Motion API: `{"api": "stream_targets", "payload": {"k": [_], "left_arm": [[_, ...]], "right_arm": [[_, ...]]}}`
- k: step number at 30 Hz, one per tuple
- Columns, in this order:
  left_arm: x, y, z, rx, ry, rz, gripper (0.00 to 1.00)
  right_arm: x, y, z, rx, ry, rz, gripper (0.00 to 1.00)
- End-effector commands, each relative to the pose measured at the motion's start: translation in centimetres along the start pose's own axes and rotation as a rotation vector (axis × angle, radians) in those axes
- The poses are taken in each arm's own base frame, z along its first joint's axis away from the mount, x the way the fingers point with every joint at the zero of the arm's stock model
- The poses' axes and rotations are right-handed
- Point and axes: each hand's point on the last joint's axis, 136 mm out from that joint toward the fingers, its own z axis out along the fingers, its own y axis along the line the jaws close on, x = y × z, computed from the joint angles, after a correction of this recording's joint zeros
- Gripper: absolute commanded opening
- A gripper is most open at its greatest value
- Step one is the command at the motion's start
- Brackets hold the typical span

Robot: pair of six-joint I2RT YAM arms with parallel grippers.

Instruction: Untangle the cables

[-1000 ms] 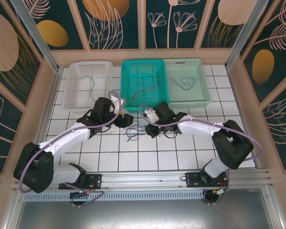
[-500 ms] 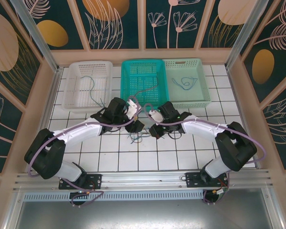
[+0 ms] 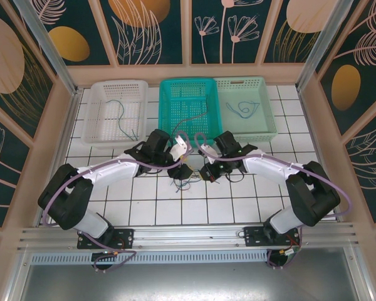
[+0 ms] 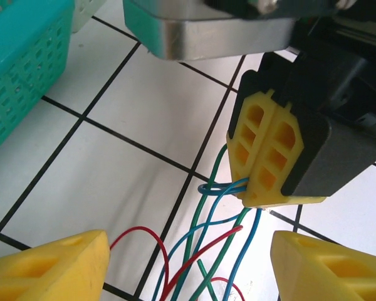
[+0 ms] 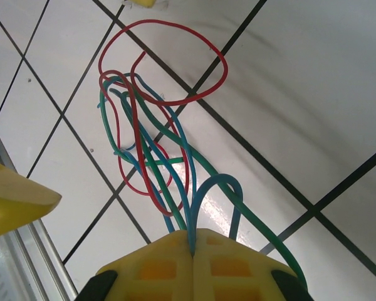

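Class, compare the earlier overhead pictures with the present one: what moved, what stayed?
The left tool swung right toward the right tool and now hangs open at the tangled cables. The right tool, shut on them, drifted slightly right. The white basket, teal basket and green basket stayed put.

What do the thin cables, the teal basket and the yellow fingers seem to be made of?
Cables: probably wire in glossy plastic insulation; they bend in smooth loops and shine slightly.
Teal basket: likely moulded plastic, fairly matt, with a regular grid of slots.
Yellow fingers: seemingly hard plastic, matt, with hollow cells; perhaps printed, but I cannot tell.
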Motion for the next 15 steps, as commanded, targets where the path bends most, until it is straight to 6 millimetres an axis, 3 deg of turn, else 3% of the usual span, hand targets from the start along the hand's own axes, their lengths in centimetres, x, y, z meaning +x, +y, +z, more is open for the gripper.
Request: {"api": "stream_targets", "payload": {"k": [1,8,15], "left_arm": [[-0.2,-1.1,0.7,0.052,-0.016,0.069,0.69],[0.1,-1.3,1.9,0.064,0.016,0.096,0.68],[0.4,-1.5,2.3,0.069,0.022,0.106,0.60]], "right_arm": [[0.3,0.4,-0.5,-0.040,0.016,-0.007,0.00],[0.1,0.6,-0.6,-0.064,0.010,0.003,0.00],[-0.1,0.4,-0.9,-0.082,0.000,0.012,0.00]]}}
